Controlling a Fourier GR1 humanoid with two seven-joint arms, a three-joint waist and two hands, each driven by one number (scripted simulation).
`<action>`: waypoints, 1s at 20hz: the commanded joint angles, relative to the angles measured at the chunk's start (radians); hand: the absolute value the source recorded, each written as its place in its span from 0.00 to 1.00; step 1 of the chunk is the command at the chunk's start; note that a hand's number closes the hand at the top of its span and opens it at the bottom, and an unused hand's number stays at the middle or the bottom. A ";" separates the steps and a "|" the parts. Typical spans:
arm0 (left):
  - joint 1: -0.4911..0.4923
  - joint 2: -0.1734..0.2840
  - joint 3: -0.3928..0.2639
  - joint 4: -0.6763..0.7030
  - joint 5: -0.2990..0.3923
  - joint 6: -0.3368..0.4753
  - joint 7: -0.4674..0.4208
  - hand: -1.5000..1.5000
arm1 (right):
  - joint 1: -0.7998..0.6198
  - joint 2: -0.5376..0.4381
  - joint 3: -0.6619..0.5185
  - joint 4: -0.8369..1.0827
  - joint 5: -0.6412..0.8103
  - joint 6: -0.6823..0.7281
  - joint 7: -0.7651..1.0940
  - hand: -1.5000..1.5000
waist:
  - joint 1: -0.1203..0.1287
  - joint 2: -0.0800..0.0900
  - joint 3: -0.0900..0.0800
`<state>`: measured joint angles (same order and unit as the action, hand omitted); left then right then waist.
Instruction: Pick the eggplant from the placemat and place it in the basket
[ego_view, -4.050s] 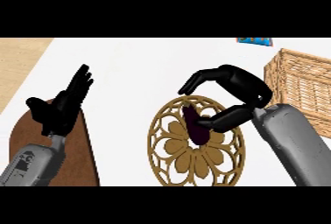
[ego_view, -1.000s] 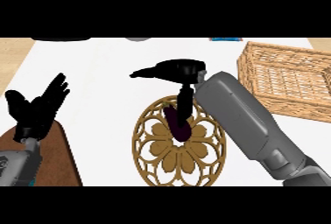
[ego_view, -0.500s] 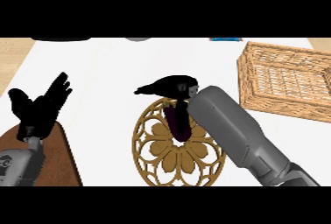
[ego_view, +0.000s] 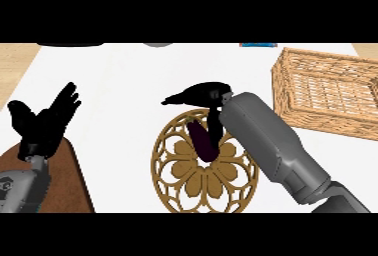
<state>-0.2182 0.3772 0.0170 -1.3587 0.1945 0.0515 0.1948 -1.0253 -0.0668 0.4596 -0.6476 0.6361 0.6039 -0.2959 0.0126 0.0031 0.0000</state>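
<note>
The white counter top (ego_view: 118, 75) lies bare between the two arms and above the placemat, as far as the dark objects cut off at the far edge. The round golden openwork placemat (ego_view: 207, 172) lies at centre, its near rim running to the lower edge of the view. The square woven wicker basket (ego_view: 331, 91) stands at the right, well apart from the placemat, with a strip of bare counter between them; its right side is cut by the view's edge. A brown wooden board (ego_view: 70, 180) occupies the lower left corner.

The dark purple elongated eggplant (ego_view: 201, 140) lies on the upper half of the placemat, lengthwise toward the far edge, slightly tilted. Its skin is nearly black, and its upper end is in plain view.

The right hand (ego_view: 201, 94) is above the placemat's far rim, fingers curled downward beside the eggplant's upper end; whether they close on it cannot be told. The grey right forearm (ego_view: 269, 145) crosses the placemat's right side.

The left hand (ego_view: 46, 122) rests at the left edge, fingers straight and spread, holding nothing.
</note>
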 joint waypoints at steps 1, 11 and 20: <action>0.012 -0.030 0.009 0.070 -0.024 -0.020 -0.065 0.50 | -0.005 -0.012 -0.034 0.002 0.026 0.029 -0.035 0.00 | -0.006 -0.001 0.000; -0.019 -0.014 0.059 0.037 -0.016 -0.064 -0.008 0.50 | 0.097 -0.004 -0.032 -0.064 0.102 0.047 -0.112 0.00 | -0.007 -0.002 0.000; 0.004 -0.061 0.049 -0.018 -0.062 -0.034 0.011 0.50 | 0.154 0.038 -0.009 -0.052 0.232 -0.049 -0.083 0.00 | -0.005 -0.002 0.000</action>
<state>-0.2179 0.3317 0.0635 -1.3682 0.1409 0.0181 0.2052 -0.9085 -0.0457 0.4282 -0.7049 0.8085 0.5994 -0.3753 0.0069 0.0010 0.0000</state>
